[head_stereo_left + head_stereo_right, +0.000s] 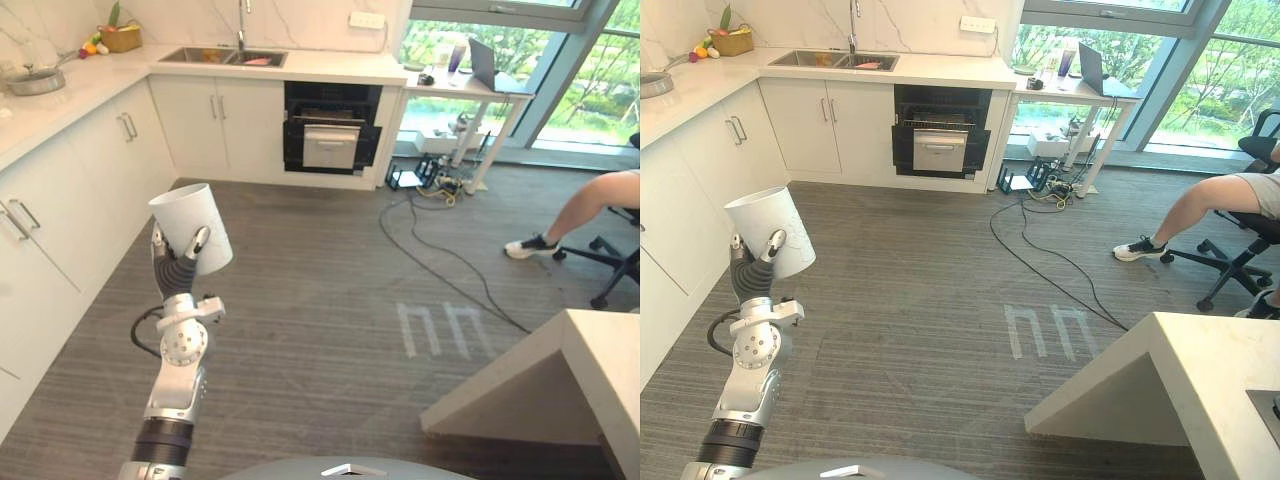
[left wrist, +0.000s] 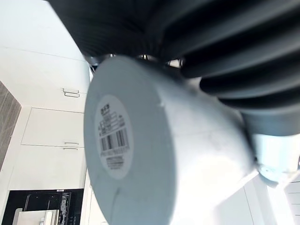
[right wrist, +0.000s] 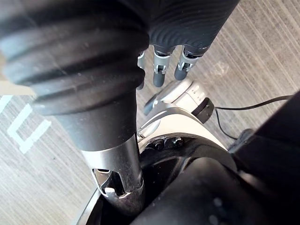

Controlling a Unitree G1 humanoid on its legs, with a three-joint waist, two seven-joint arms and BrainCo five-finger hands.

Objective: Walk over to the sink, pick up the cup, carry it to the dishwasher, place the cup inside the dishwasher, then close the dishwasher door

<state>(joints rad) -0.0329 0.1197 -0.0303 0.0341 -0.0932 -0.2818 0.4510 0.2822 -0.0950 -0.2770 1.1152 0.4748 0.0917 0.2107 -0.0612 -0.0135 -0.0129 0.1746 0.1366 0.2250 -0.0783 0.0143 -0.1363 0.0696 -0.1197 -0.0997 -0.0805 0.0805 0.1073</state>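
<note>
A white cup (image 1: 192, 225) is held up at my left, tilted, over the grey floor. My left hand (image 1: 178, 270) is shut on it, with fingers curled round its lower wall. In the left wrist view the cup's base (image 2: 110, 140) with a barcode label shows past the dark cover. The dishwasher (image 1: 330, 125) is far ahead under the counter, its dark inside showing with a pale rack. The sink (image 1: 222, 57) lies in the counter just left of it. My right hand (image 3: 161, 70) hangs with relaxed fingers over the floor, holding nothing.
White cabinets (image 1: 70, 200) run along the left. A pan (image 1: 35, 80) and a fruit basket (image 1: 120, 38) sit on the counter. Cables (image 1: 440, 250) trail across the floor towards a desk (image 1: 470, 80). A seated person's leg (image 1: 570, 210) is at right. A white counter corner (image 1: 560, 380) juts in at lower right.
</note>
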